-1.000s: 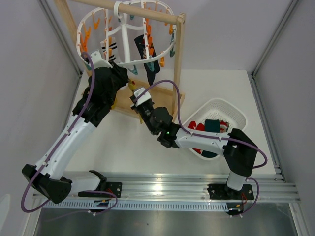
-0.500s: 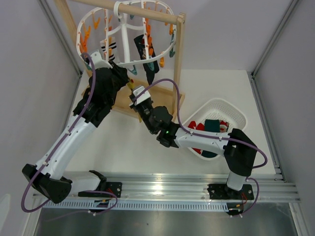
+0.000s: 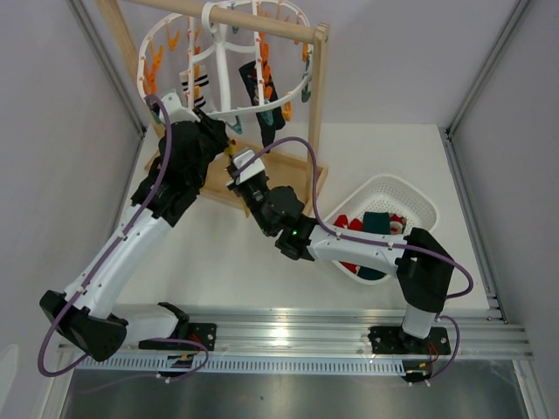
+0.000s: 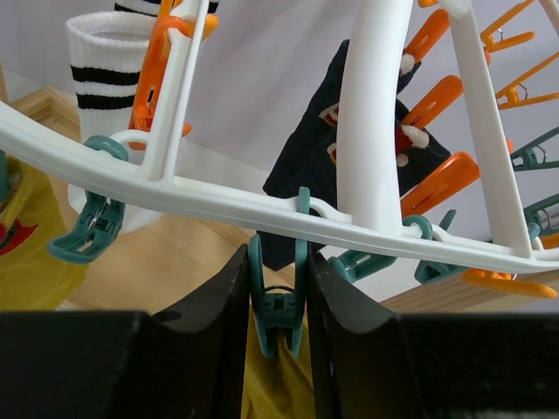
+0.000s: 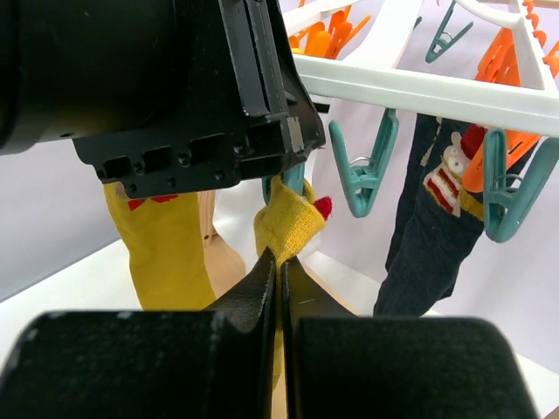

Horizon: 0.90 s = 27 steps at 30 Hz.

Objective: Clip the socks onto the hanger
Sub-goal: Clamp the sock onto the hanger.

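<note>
yellow sock [image 5: 288, 223]: long axis near vertical, cuff end up, rest hangs down behind the fingers. It sits under the near rim of the hanger [image 4: 218, 205], and its top edge runs up into the teal peg [image 4: 278, 310].
left gripper [image 4: 278, 262]: fingers narrow, pressed on both sides of that peg. Can't tell if the peg's mouth has bitten the sock.
right gripper [image 5: 279, 262]: pinched tight on the yellow sock just below the peg, with no gap between the pads.
Neighbours on the ring:
- a second yellow sock [image 5: 162, 253] hangs to one side
- navy sock [image 4: 306, 157] and striped sock [image 4: 105, 78] are clipped further in

vs 1 s ago, top view: right wrist has crept up and left, closer under the left gripper. Left arm has barely moved, and the hanger is in the same place.
</note>
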Available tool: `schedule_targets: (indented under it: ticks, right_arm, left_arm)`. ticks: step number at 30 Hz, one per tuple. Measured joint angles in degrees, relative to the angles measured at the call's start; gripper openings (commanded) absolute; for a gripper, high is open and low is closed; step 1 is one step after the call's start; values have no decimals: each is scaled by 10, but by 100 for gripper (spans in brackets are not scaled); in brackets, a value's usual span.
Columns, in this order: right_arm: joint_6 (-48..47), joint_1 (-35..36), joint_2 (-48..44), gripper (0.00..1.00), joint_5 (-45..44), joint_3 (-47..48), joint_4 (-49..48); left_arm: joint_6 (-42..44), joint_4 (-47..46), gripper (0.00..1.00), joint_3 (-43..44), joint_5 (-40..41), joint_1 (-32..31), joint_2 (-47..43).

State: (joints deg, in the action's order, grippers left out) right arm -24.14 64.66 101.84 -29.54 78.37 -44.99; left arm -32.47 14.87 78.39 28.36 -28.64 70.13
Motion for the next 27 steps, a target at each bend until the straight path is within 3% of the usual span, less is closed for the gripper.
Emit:
schedule_targets:
  ticks: [3, 4, 7, 11, 13, 19, 27]
  right_arm:
    - [2, 1, 0, 0, 1, 2, 6]
    - [4, 1, 0, 1, 2, 3, 9]
    - [10, 2, 0, 9, 6, 5, 19]
    - [21, 3, 0, 19, 14, 9, 33]
    - [28, 4, 0, 23, 18, 9, 40]
    - [49, 7, 0, 47, 31, 10, 62]
    - [92, 11, -23, 85, 46, 11, 159]
  left_arm:
    - [0, -7, 26, -7, 0, 0, -3]
    - [1, -10, 36, -10, 0, 0, -6]
    - [6, -9, 47, -21, 2, 0, -18]
    - [11, 17, 52, -39, 2, -2, -39]
    - [14, 28, 60, -42, 2, -1, -47]
    - [22, 57, 80, -56, 0, 6, -104]
    - [35, 81, 94, -53, -26, 11, -186]
